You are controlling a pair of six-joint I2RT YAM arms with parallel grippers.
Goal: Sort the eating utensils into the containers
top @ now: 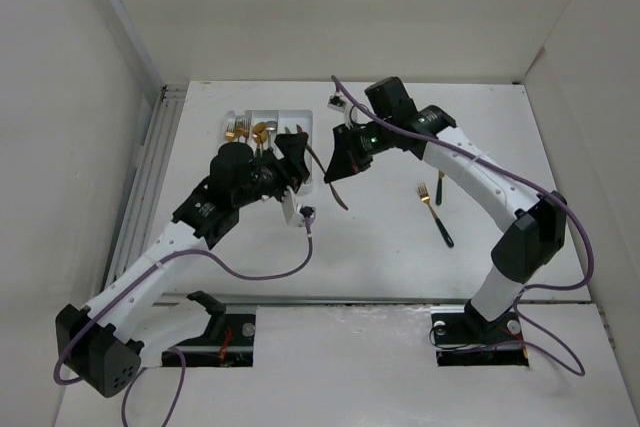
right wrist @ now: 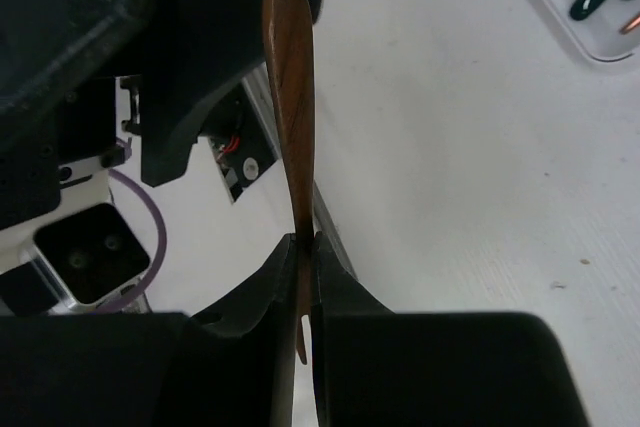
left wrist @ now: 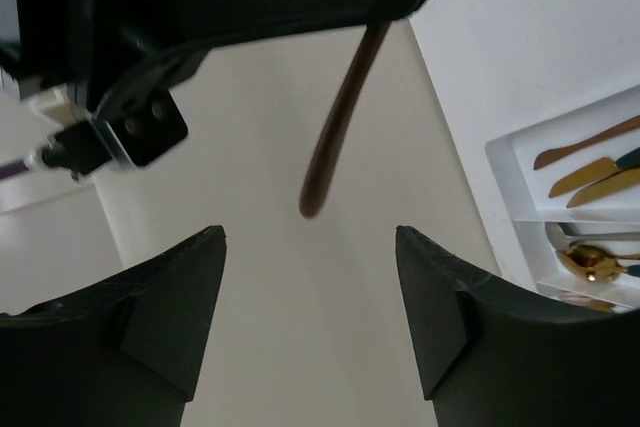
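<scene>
Brown utensil (right wrist: 290, 97) grasped by clenched right gripper (right wrist: 303, 259), just right of released left gripper (left wrist: 310, 239); tray (left wrist: 505, 162) just left of centre.

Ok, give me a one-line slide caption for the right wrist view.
Right gripper clamps a slim brown utensil above the white table, white plastic tray corner at upper right.

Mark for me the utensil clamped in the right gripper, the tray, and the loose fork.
brown-handled utensil (right wrist: 290, 97), right wrist view, mid handle.
white tray (top: 296, 119), top view, bare white floor.
loose fork (top: 435, 215), top view, middle of its length.
</scene>
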